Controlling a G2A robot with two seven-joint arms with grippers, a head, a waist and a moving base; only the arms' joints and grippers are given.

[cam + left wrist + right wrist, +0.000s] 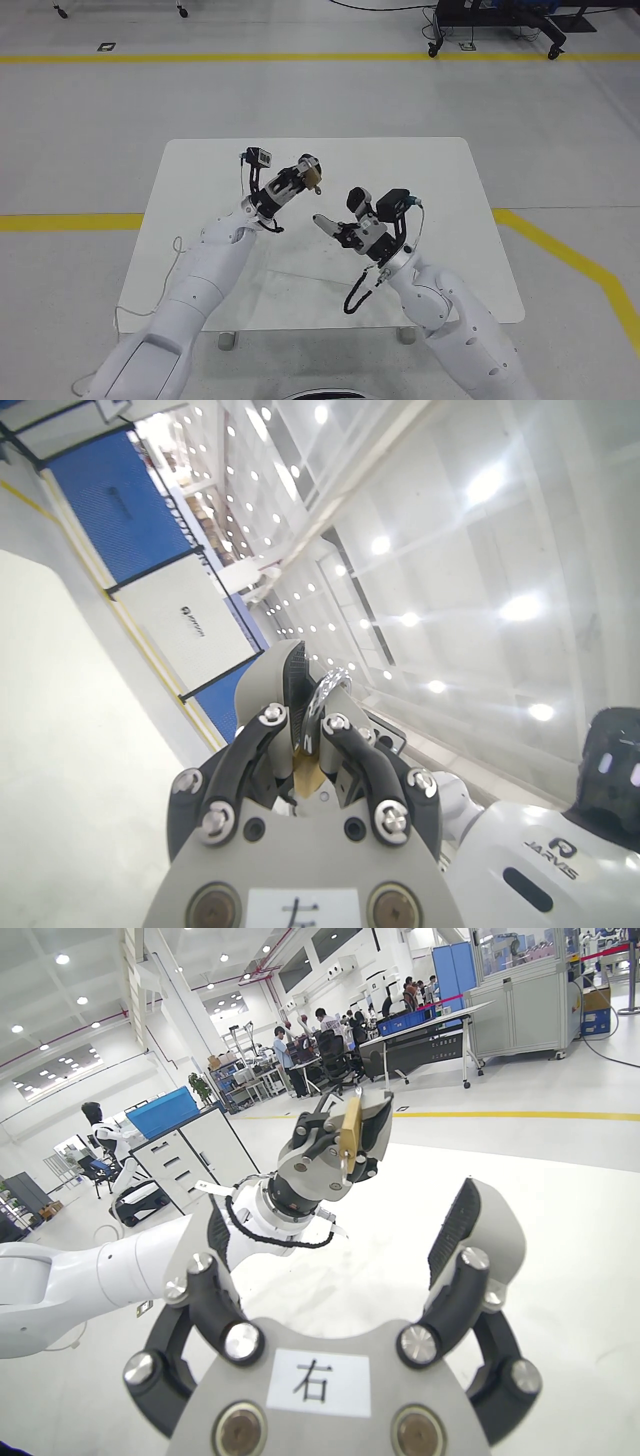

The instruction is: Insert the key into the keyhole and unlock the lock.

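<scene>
L gripper: clenched on brass padlock, held up in air over far-centre of white table, not touching it. Pads press thin shackle, not lock body. Chrome shackle pokes out past fingertips, pointing away from wrist. At opposite, palm-side end of body, small silvery key seems plugged into body; too small to be sure. Sits tight against L palm plate & black finger links, so crowded on that side. Black cable loops under L wrist.

R gripper: released, jaws spread wide, near table centre, aimed toward padlock but apart from it, w/ air gap between.

Around: yellow floor tape beyond table, more strips on either side at mid-table level. Dark wheeled frame at far R of floor. Behind padlock in R wrist view: white drawer cabinet w/ blue bin on top, well off table. In L wrist view: blue & white fence panels past table edge.
</scene>
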